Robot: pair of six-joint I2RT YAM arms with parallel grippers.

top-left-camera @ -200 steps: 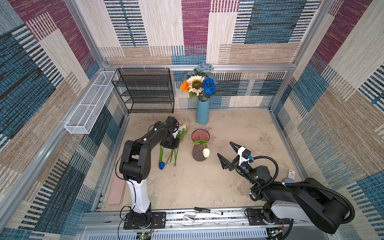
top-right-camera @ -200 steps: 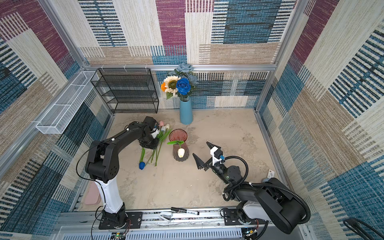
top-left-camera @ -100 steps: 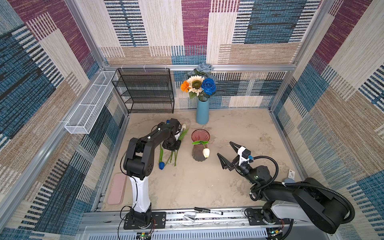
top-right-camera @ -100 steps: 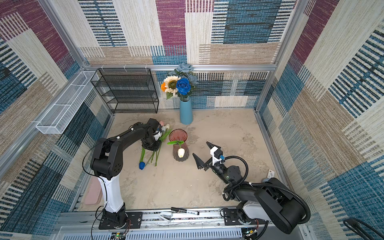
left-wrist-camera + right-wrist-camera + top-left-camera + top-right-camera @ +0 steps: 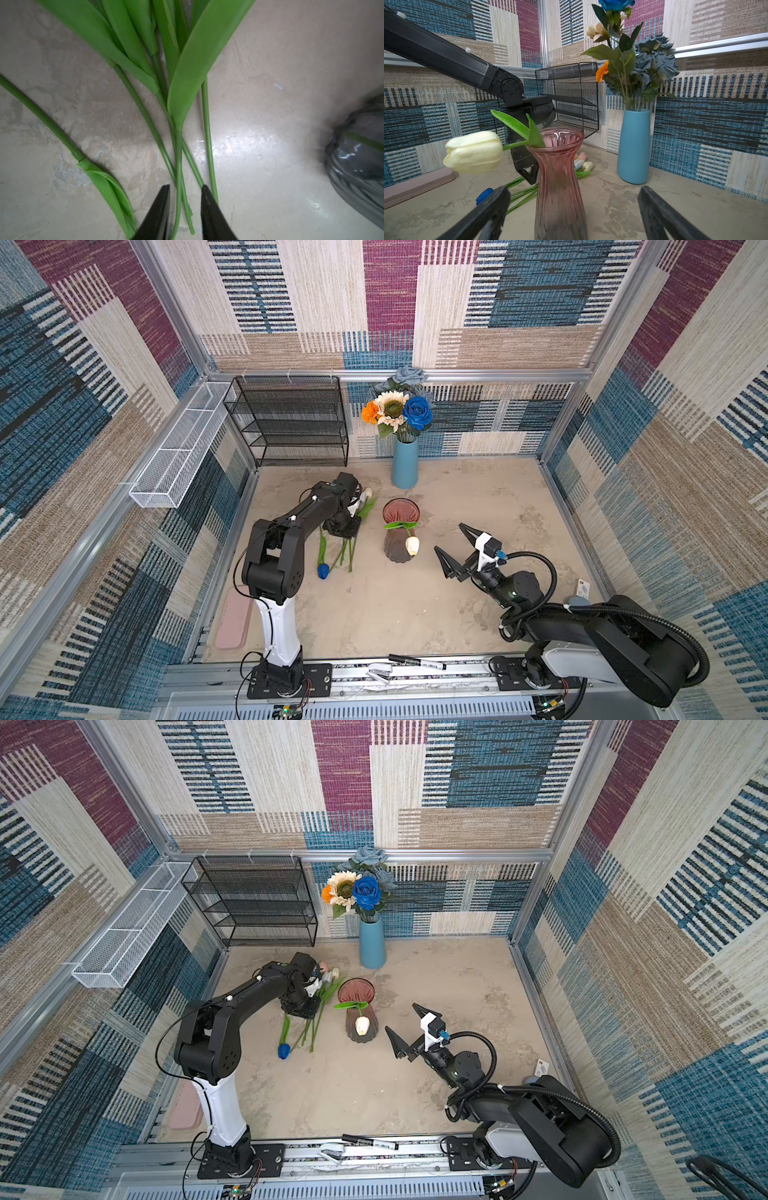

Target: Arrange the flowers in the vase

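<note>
Well, the left pincer [image 5: 184, 188] is open only a little around the thin tulip stems [image 5: 178, 158] lying on the surface [image 5: 374, 605], not squeezing them. One cream tulip [image 5: 412, 546] hangs over the rim of the pink vase [image 5: 392, 553]. Near it, the right pincer [image 5: 448, 536] is wide open and empty.

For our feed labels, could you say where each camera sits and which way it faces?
Both top views: high above the arms' bases, looking down on the table; both arms show, left tool and right tool.
Left wrist: on the left arm, facing down at tulip stems; fingertips show.
Right wrist: low, facing the pink vase; its fingers and the left arm show.
Shared: tulip stems in all.
</note>
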